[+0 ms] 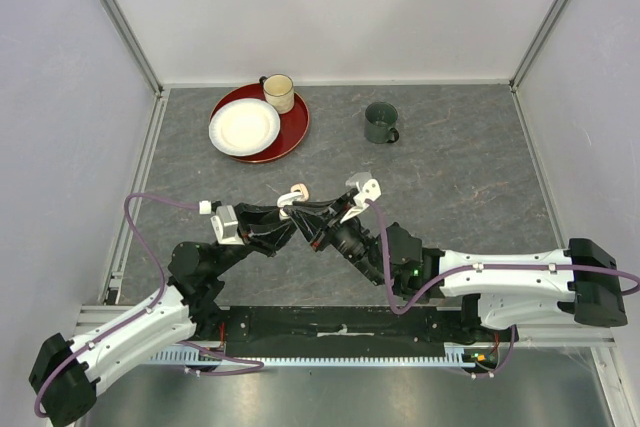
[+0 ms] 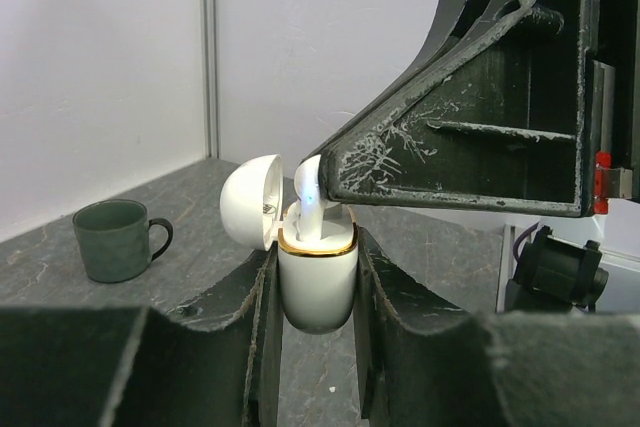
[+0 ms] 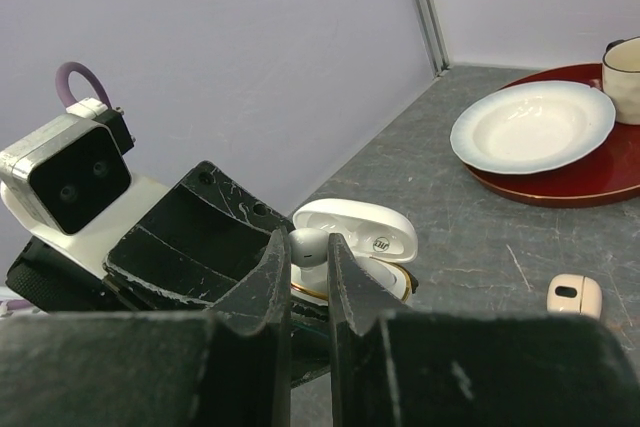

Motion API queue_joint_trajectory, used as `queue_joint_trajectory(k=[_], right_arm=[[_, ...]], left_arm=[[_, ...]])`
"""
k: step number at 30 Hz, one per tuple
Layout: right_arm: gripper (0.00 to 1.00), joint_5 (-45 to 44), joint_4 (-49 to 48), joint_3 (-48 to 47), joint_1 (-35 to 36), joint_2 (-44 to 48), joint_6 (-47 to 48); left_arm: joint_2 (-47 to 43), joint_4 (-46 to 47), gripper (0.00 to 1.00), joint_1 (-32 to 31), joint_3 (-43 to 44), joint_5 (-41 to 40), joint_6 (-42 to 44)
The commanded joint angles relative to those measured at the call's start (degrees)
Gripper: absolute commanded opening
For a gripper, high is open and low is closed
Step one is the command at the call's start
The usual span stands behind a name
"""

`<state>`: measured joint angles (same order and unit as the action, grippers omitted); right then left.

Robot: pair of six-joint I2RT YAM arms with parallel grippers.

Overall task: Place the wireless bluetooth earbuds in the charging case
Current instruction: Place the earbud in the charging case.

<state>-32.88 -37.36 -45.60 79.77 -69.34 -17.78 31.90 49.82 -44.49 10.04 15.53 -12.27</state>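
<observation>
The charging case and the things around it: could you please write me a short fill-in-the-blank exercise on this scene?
1. The left gripper is shut on the charging case, whose lid stands ____.
2. The right gripper pinches a ____ earbud at the case's mouth.
3. The white plate lies on a ____ tray.
4. The mug standing off the tray is dark ____.
Missing words: open; white; red; green.

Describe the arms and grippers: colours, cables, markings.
The left arm and right arm have white shells, black joints and a purple cable looping along each. The left gripper and right gripper have black angular fingers with pale scratches.
</observation>
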Motion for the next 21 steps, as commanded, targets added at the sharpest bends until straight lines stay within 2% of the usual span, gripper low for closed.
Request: queue_joint_trajectory(k=[1, 11, 21], right_arm=[[0.03, -2.01, 7.21, -2.12, 0.39, 0.17, 0.99], [0.14, -3.15, 9.94, -3.44, 0.39, 0.17, 0.38], [0.20, -4.56, 11.61, -4.40, 0.39, 0.52, -0.76]], left_arm=[[-0.52, 7.39, 0.02, 0.11, 2.44, -2.08, 2.43], [-0.70, 7.48, 0.02, 0.19, 2.35, -2.08, 2.43], [-1.05, 7.13, 0.02, 0.19, 2.44, -2.08, 2.43]])
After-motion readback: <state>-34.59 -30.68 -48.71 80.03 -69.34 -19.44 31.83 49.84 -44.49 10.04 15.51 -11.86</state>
